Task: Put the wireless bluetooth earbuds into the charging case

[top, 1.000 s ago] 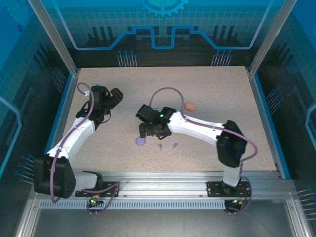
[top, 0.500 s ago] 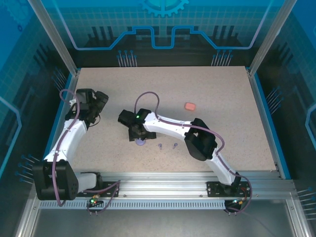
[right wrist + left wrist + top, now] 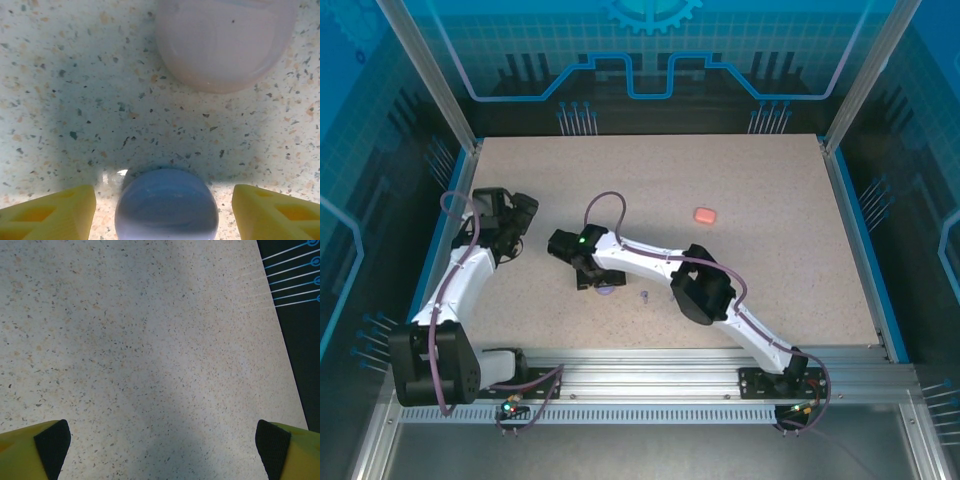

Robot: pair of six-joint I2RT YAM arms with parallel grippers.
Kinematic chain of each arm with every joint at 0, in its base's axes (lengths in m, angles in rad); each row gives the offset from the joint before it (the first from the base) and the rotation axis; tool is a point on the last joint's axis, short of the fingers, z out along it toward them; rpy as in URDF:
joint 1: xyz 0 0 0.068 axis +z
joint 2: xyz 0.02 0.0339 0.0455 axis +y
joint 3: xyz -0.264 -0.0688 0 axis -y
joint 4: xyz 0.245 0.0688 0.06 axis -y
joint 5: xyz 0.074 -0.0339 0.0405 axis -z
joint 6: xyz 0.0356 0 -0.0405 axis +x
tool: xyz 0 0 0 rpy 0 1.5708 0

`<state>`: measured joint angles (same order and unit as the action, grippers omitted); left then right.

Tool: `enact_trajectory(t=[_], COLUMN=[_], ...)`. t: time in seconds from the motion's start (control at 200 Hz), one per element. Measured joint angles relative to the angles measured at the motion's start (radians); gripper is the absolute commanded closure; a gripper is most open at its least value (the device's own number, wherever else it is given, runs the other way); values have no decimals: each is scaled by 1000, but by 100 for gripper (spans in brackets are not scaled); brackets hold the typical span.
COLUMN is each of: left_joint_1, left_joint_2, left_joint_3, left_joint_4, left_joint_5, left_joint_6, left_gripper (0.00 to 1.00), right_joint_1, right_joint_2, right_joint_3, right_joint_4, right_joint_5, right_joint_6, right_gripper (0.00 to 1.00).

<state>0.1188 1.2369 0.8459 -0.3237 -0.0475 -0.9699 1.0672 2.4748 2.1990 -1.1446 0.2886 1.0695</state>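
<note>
Right wrist view: right gripper [image 3: 164, 190] unclenched, straddling purple case [image 3: 166, 207] without touching; pale pink case [image 3: 225, 42] just beyond. Centre first, then squeeze low on the rounded sides. Both lids seemingly shut, contents hidden. Tiny purple earbud [image 3: 644, 296] loose on tabletop [image 3: 770, 180] nearby. Left gripper [image 3: 162, 440] spread wide, empty.

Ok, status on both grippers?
Left gripper open, holding nothing. Right gripper open, straddling purple case. One purple earbud loose nearby. Pale pink case close ahead.
</note>
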Motion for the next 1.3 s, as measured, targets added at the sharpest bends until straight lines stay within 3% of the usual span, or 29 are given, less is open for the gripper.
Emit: enact_trajectory(t=[0.56,0.9,1.296], left_joint_1=[5,6,6], left_joint_2=[-13,-13,-7], left_joint_3=[-5,-5,-5], left_joint_4=[16,29,46], left_joint_5=[23,79,162], left_joint_6=[0,1,7], left_gripper=[1,1,1], right_joint_1=[5,6,5], right_joint_2=[26,-35,-44], right_joint_3=[25,-95,-111], right_joint_4=[-10,88,118], right_joint_5=[0,-2,-11], right_joint_6=[31,50,16], right_gripper=[37,37,50])
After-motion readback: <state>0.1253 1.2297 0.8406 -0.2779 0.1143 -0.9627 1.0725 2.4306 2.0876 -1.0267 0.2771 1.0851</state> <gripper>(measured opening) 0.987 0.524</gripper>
